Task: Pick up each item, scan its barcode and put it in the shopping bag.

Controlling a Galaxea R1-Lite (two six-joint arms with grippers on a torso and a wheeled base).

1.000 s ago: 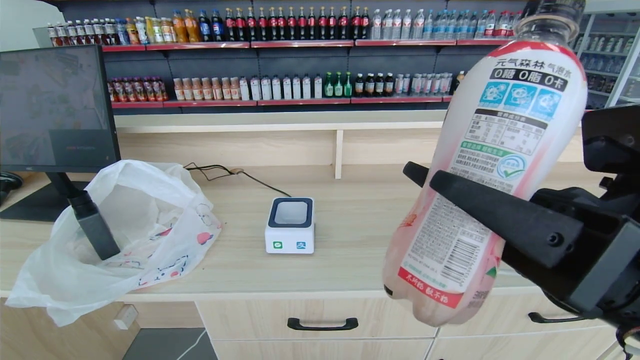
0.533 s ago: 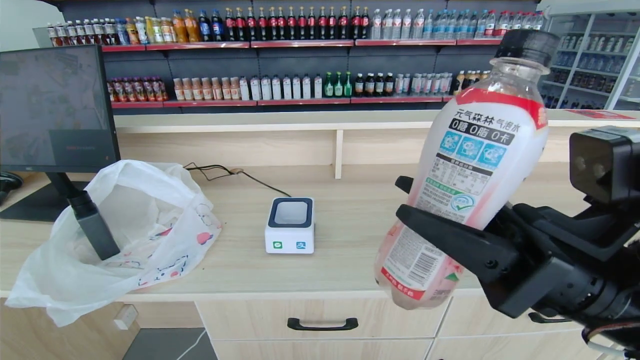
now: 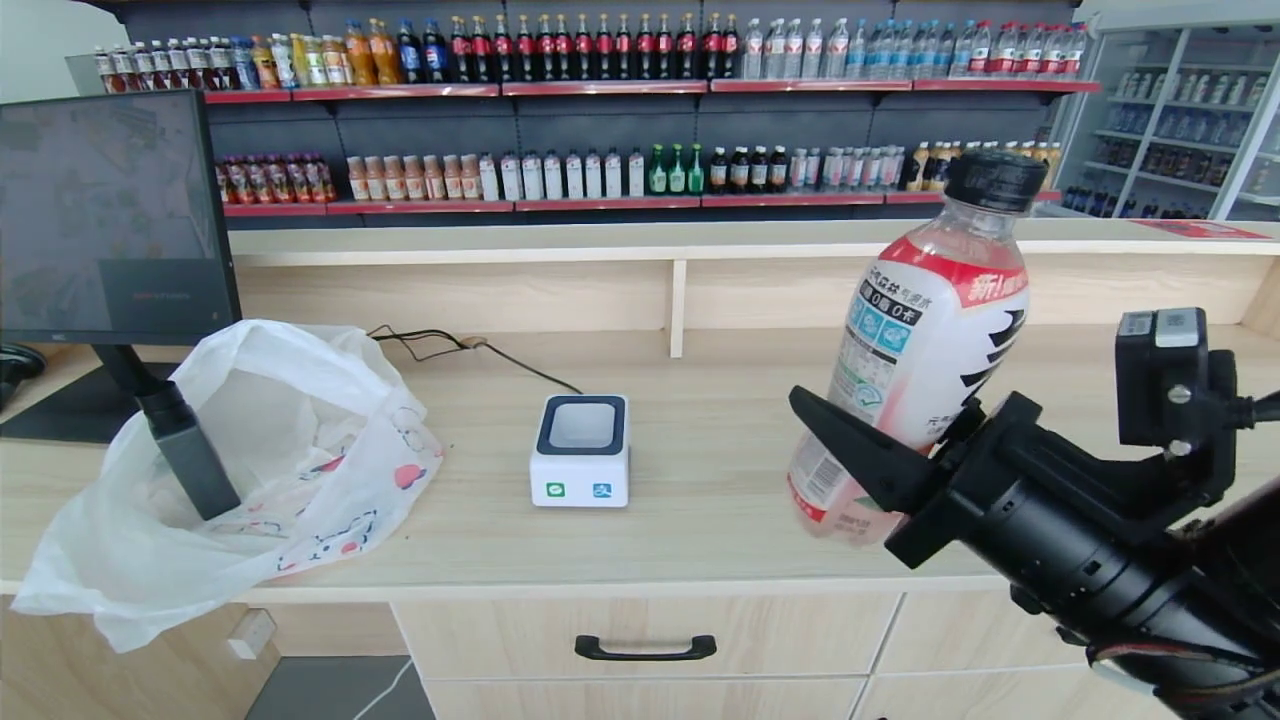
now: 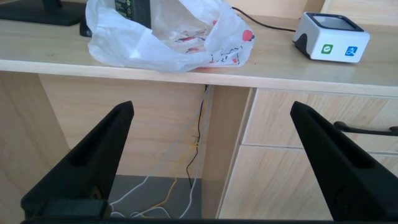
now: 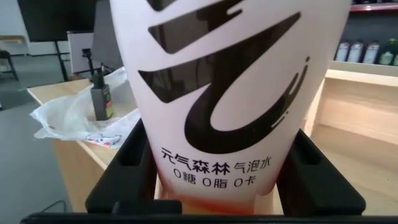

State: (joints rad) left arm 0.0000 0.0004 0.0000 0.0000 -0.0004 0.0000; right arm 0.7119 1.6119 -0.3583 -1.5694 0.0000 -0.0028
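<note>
At the far left, a dark monitor (image 3: 110,210) stands on a light wooden counter (image 3: 700,500). The left gripper (image 4: 211,155) is held in front of the counter, a little higher than its top, its fingers spread wide with nothing between them. The white printed shopping bag (image 3: 290,440) lies slumped and open beside the monitor, one fold hanging over the front edge. A dark upright object (image 3: 185,455) stands in its mouth. A black cable (image 3: 470,350) runs along the counter from behind the bag towards the white scanner (image 3: 580,450), which sits near the counter's middle with its window facing up. A black drawer handle (image 3: 645,648) is on the cabinet front below the scanner. Along the back wall, red-edged shelves (image 3: 600,90) carry rows of drink bottles. To the right, well apart from the scanner, the right gripper (image 3: 875,440) is clamped on the lower body of the pink bottle (image 3: 930,330). The bottle is near upright over the counter's right part, its black cap leaning slightly right. At the far right of the room stands a glass-fronted cooler (image 3: 1160,120).
</note>
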